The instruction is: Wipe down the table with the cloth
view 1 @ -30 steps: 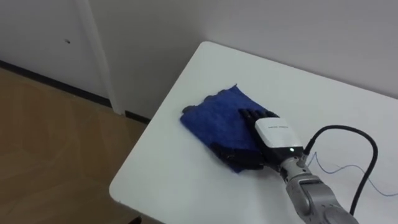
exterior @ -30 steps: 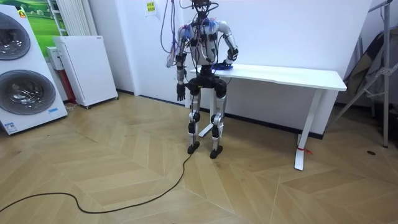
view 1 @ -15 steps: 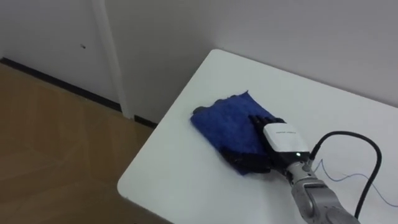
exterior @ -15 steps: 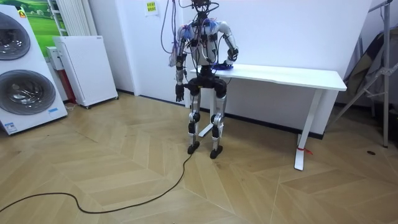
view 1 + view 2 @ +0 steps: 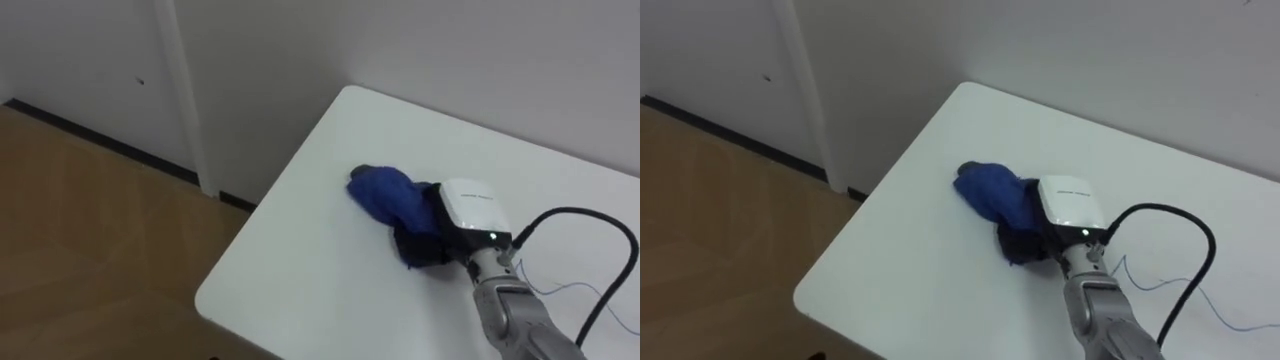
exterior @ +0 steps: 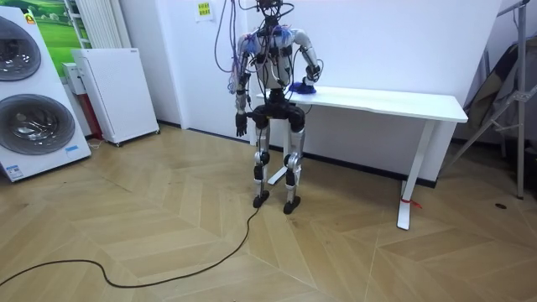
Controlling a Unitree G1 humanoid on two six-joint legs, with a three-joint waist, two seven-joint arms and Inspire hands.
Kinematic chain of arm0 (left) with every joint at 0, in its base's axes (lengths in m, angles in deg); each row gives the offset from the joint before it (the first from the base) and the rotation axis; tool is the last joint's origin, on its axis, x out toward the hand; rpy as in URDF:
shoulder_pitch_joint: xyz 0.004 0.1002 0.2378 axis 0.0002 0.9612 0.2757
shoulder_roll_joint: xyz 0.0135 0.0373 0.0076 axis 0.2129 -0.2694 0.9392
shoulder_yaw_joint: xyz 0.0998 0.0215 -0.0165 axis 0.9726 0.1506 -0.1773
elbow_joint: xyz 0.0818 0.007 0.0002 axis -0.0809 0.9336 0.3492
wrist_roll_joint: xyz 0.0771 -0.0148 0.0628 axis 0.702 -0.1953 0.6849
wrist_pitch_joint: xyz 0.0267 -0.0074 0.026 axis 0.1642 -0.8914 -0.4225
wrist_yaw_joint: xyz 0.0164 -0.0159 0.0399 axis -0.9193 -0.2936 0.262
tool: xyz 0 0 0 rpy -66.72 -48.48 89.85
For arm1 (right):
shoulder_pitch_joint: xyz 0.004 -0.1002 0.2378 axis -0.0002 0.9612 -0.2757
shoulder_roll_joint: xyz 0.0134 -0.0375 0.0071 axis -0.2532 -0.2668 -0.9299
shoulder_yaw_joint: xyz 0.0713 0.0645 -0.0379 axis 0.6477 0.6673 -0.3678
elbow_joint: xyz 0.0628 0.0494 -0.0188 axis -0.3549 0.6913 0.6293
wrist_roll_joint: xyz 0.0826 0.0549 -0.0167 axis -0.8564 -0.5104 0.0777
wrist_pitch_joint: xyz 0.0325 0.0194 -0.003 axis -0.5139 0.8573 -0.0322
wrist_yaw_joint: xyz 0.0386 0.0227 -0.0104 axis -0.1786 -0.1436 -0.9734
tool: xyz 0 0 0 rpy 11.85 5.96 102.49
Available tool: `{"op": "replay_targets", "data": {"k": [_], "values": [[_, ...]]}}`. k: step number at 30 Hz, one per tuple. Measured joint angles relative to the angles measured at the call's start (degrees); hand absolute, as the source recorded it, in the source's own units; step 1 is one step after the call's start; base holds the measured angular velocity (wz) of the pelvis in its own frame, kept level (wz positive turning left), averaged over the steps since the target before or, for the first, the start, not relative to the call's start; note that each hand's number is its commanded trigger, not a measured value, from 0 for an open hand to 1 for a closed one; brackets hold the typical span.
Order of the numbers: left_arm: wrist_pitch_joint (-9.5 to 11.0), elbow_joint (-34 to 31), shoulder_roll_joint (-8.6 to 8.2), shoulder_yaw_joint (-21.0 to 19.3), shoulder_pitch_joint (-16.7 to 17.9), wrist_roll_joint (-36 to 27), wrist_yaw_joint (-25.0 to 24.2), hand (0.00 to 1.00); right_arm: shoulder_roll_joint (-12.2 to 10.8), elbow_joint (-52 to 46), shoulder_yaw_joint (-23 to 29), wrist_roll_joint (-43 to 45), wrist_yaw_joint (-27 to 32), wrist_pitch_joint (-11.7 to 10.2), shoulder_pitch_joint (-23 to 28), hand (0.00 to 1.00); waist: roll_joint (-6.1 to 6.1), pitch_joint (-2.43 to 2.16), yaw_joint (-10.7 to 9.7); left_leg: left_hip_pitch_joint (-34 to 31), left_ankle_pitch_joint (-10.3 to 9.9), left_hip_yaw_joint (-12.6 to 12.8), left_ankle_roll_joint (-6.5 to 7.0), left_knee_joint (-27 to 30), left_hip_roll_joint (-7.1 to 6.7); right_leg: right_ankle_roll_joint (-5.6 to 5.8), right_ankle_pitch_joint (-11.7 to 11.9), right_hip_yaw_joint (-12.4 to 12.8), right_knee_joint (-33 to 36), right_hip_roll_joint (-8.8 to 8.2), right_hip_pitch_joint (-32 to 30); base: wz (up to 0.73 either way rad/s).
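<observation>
A blue cloth (image 5: 385, 195) lies bunched into a lump near the left end of the white table (image 5: 300, 270). My right hand (image 5: 468, 212) rests on the table just right of the lump. Its dark fingers are curled into the cloth and hold the gathered folds. In the room view I stand at the table's (image 6: 394, 101) end on the room view's left, facing the wall, with the right arm reaching onto the cloth (image 6: 302, 86). My left hand (image 6: 242, 127) hangs by my side, away from the table.
The table's left edge and near corner drop to wooden floor (image 5: 90, 230). A wall runs close behind the table. A thin blue thread (image 5: 565, 290) lies on the tabletop at right. Washing machines (image 6: 33, 92) and a white cabinet (image 6: 117, 92) stand far off.
The cloth lay spread flat under straight fingers; now the right hand's fingers have curled and drawn it into a bunch. The head camera has shifted slightly.
</observation>
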Motion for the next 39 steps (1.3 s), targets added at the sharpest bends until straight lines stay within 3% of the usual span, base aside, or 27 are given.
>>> {"op": "replay_targets", "data": {"k": [4, 8, 13, 17, 21, 25, 28, 32, 34, 36, 39], "values": [[0.0, 0.0, 0.00, 0.0, -0.1, -0.1, 0.6, 0.00, -0.3, -0.4, 1.2, -3.0, 0.5, -0.8, 1.6, 1.00, 0.41, 0.08, -1.5, 0.2, 0.0, 1.0, 0.01, 0.1, 0.18, 0.06, 0.0, 0.2, 0.0, -0.10, 0.6, 0.09], [0.0, -0.1, -0.36, -0.1, -0.2, 0.1, 2.8, 0.00, -2.1, 1.1, 3.7, -5.1, 4.3, -2.9, 5.1, 1.00, 0.53, 0.12, -2.9, 0.6, -0.1, 1.5, 0.08, 0.0, 0.21, 0.32, -0.2, 0.5, 0.0, -0.18, 1.1, 0.05], [0.0, 0.5, -0.59, -0.4, 0.3, 0.4, 4.0, 0.00, -2.3, 5.8, 6.7, -13.9, 11.2, -7.8, 8.7, 1.00, 1.46, 0.10, -4.0, 2.3, -0.4, 2.9, 0.49, -0.4, 0.17, 0.35, -0.2, 2.8, -0.8, -0.25, 2.7, -0.06], [-0.8, 0.7, -1.06, -5.5, 3.0, 2.0, 5.6, 0.00, -2.2, 9.7, 15.0, -18.7, 16.7, -9.9, 12.3, 1.00, 1.92, -0.17, -6.7, 2.6, -0.6, 4.1, 0.85, -0.5, 0.00, 0.82, -0.5, 3.6, -0.7, -0.69, 2.7, -0.01], [-1.7, 0.6, -1.96, -11.8, 6.3, 4.6, 5.9, 0.00, -1.7, 16.9, 24.8, -21.4, 20.6, -10.0, 12.6, 1.00, 1.65, -0.47, -9.8, 3.3, -0.8, 4.2, 1.17, -0.4, -0.21, 0.91, -0.5, 3.5, -0.7, -0.92, 3.7, -0.01], [-1.8, 0.6, -2.15, -13.5, 6.8, 6.5, 6.1, 0.00, -1.1, 20.7, 29.5, -22.4, 21.4, -9.9, 13.4, 1.00, 1.30, -0.74, -10.1, 4.4, -0.9, 4.1, 1.32, -0.4, -0.24, 0.91, -0.5, 3.6, -0.5, -0.91, 4.6, 0.00], [-1.9, 0.7, -2.29, -11.8, 6.2, 6.3, 6.2, 0.00, -1.1, 20.6, 28.7, -22.4, 21.1, -8.6, 12.7, 1.00, 1.29, -0.74, -9.8, 4.8, -0.9, 4.4, 1.33, -0.4, -0.11, 0.91, -0.5, 3.6, -0.3, -0.86, 4.5, -0.14], [-2.9, 1.2, -3.31, -9.4, 5.4, 6.1, 7.3, 0.00, -3.1, 18.5, 26.5, -21.7, 18.9, -2.3, 9.1, 1.00, 1.22, -0.61, -7.4, 4.9, -1.4, 7.2, 0.61, -0.4, 1.11, 0.40, -0.2, 5.7, 0.3, 0.22, 3.3, -0.40], [-3.7, 1.4, -4.07, -7.6, 4.7, 5.6, 7.6, 0.00, -3.3, 16.3, 24.6, -21.6, 17.5, 0.5, 8.0, 1.00, 1.18, -0.53, -7.1, 4.5, -1.4, 7.6, 0.46, -0.4, 1.42, 0.19, 0.0, 5.9, 0.8, 0.50, 2.3, -0.30], [-4.3, 1.8, -5.06, -7.2, 3.3, 5.6, 7.6, 0.00, -3.8, 10.6, 20.9, -20.1, 14.1, 4.5, 7.9, 1.00, 0.85, -0.09, -5.4, 4.0, -1.4, 7.8, 0.33, -0.4, 1.76, -0.36, 0.3, 6.6, 1.3, 1.22, 0.6, -0.45], [-5.9, 1.5, -4.92, -6.4, 1.9, 5.4, 7.8, 0.00, -5.4, 5.1, 16.4, -14.7, 10.2, 6.2, 7.4, 1.00, 0.27, 0.57, -4.5, 3.0, -1.2, 7.9, -0.19, -0.4, 2.28, -0.92, 0.4, 6.5, 1.1, 1.83, -0.7, -0.22]]}}
